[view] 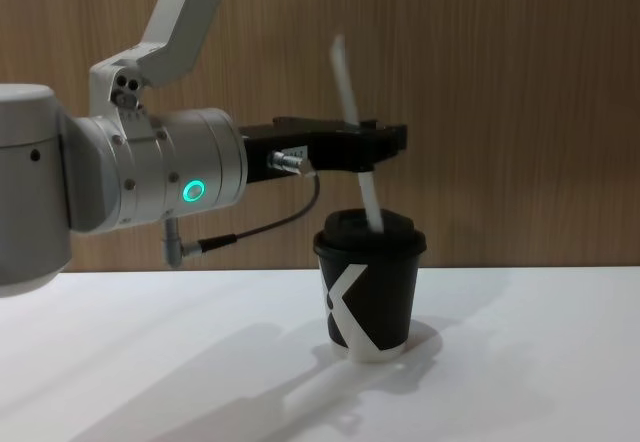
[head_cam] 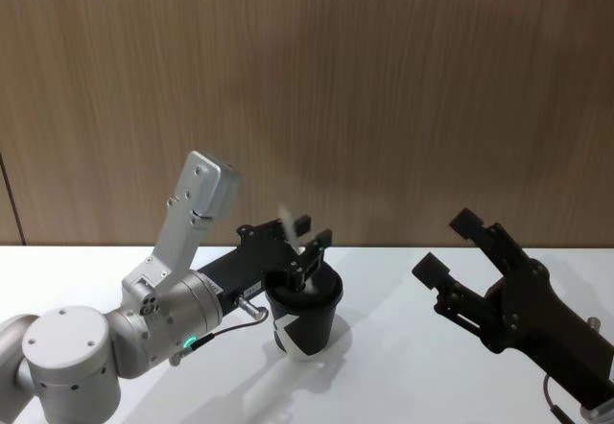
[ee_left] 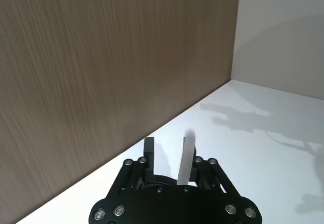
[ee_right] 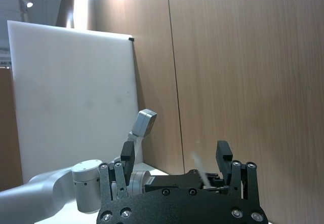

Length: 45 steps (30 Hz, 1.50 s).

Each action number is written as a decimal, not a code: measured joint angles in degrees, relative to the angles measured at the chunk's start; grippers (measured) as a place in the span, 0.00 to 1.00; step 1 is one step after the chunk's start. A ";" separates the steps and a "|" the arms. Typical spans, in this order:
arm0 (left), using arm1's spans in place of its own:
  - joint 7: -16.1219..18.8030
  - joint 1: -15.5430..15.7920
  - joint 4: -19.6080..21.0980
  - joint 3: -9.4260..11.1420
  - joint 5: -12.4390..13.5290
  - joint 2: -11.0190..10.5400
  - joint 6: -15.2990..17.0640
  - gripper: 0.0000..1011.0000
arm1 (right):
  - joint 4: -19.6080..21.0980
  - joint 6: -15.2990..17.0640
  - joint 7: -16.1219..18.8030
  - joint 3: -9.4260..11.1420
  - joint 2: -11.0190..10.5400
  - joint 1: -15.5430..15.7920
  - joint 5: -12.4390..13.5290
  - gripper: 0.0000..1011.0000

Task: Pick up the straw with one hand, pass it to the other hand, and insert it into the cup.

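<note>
White table (view: 520, 362), left gripper (view: 362, 148) fingers opening around straw (view: 345, 82)

The straw (view: 350, 122) is thin, white and slightly see-through; it stands nearly upright, leaning a little, with its lower end in the lid of the cup (view: 369, 287). The cup is small and black, with a domed black lid and a white angular mark, upright on the white table (view: 150, 362).

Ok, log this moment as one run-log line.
stage: insertion | left claw: opening around straw above cup | straw: tilted, lower end at the lid | right claw: open, apart on the right
</note>
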<state>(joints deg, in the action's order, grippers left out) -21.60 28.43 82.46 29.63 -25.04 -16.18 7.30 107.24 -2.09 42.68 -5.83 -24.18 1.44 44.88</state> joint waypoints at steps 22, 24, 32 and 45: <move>0.06 -1.34 1.78 -0.94 0.30 -0.46 -0.68 0.96 | 0.05 0.01 -0.22 0.00 -0.01 -0.02 -0.01 0.99; 0.18 -1.98 2.81 -1.30 0.32 -0.74 -1.06 0.99 | 0.19 0.11 -0.73 -0.01 -0.03 -0.02 -0.14 0.99; 0.25 -4.70 7.45 -2.79 0.20 -2.01 -2.58 0.99 | 1.63 2.24 -5.31 -0.02 -0.20 0.01 -1.94 0.99; 0.05 -10.03 14.97 -5.15 -0.86 -4.65 -3.44 0.99 | 6.36 11.09 -16.06 -1.10 -0.92 -0.70 -5.05 0.99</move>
<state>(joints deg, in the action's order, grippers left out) -21.55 18.40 97.43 24.49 -25.89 -20.83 3.86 113.60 9.01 26.61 -6.94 -25.11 0.74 39.82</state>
